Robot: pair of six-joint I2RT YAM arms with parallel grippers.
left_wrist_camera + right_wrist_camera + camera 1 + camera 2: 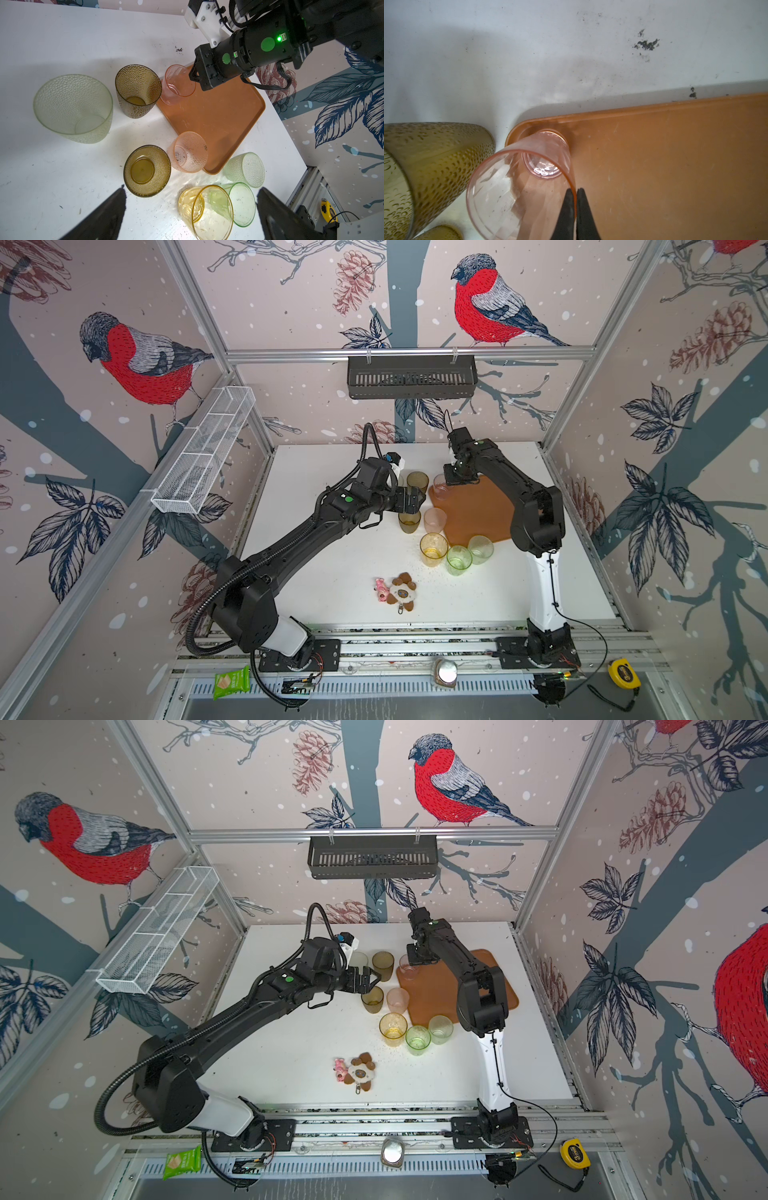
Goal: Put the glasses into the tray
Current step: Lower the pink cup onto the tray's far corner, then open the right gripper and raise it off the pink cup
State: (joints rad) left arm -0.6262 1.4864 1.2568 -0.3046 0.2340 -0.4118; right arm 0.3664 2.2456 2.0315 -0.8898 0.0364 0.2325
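Note:
The orange-brown tray (pixel 478 514) (pixel 218 120) lies right of centre on the white table. My right gripper (pixel 576 190) (pixel 451 483) is shut on the rim of a smooth pink glass (pixel 517 187) (pixel 440 488), whose base is at the tray's far-left corner. My left gripper (pixel 191 188) (pixel 417 499) hovers open and holds nothing, above a short brown glass (pixel 409 522). Around it on the table stand a tall brown glass (pixel 417 481), a dimpled pink glass (pixel 434 520), a yellow glass (pixel 433 549), a green glass (pixel 459 560), a pale green glass (pixel 481 549) and a cream glass (pixel 72 108).
A small toy cluster (pixel 397 591) lies near the table's front. A black slotted basket (pixel 411 377) hangs on the back wall and a white wire basket (pixel 203 452) on the left wall. A tape measure (pixel 623 673) and a green packet (pixel 232 682) lie off the table in front.

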